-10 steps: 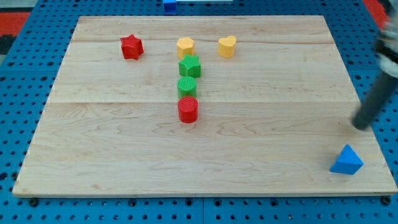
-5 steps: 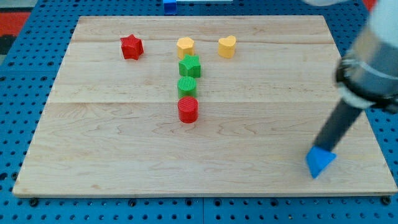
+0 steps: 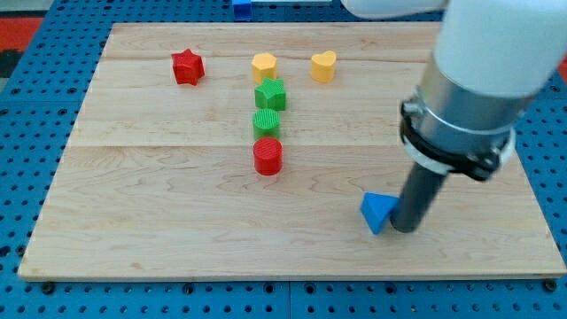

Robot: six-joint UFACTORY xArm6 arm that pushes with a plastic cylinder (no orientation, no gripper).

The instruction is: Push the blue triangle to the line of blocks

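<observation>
We are mid-push: my tip [image 3: 403,229], a bare rod end effector with nothing to spread or pinch, touches the blue triangle [image 3: 377,213] on its right. Next we drive it up-left toward the red cylinder [image 3: 267,157] ending the line.

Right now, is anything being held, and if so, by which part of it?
Nothing is held. My tip only presses against the right side of the blue triangle, pushing it across the board; the rod cannot grasp.
</observation>
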